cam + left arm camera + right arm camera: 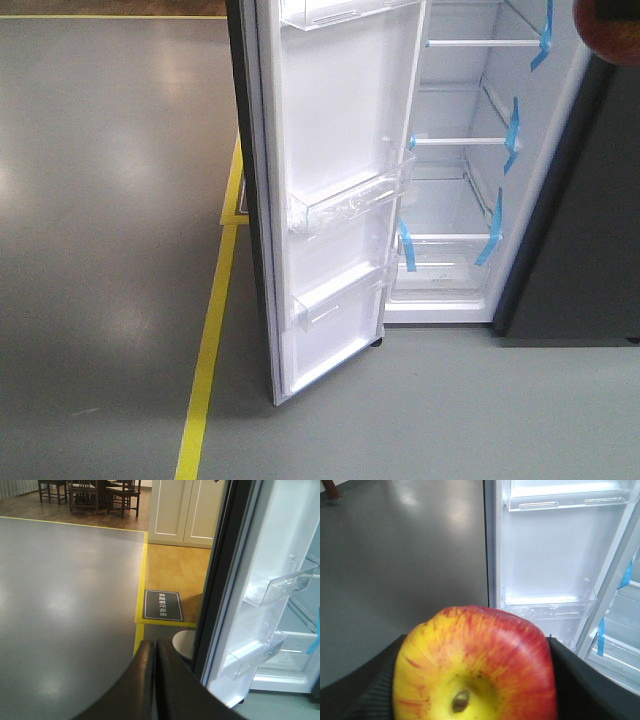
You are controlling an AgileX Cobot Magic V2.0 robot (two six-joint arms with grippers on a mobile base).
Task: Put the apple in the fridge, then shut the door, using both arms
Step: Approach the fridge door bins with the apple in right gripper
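The apple (475, 665), red with yellow patches and its stem dimple facing the camera, fills the lower right wrist view. My right gripper (475, 690) is shut on it, a black finger (585, 685) on each side. In the front view the apple (603, 30) shows as a red blur at the top right corner. The fridge (455, 180) stands open, with white walls, clear shelves and blue tape strips. Its door (340, 130) is swung out to the left, white inner face with clear bins towards me. My left gripper (155, 647) is shut and empty, just left of the door (260, 555) edge.
A yellow floor line (205, 360) runs along the grey floor left of the door. A dark panel (580, 250) stands right of the fridge opening. Behind the door lie a black floor sign (162, 605) and a white round base (184, 642); chairs (90, 492) and a cream cabinet (182, 510) are farther back.
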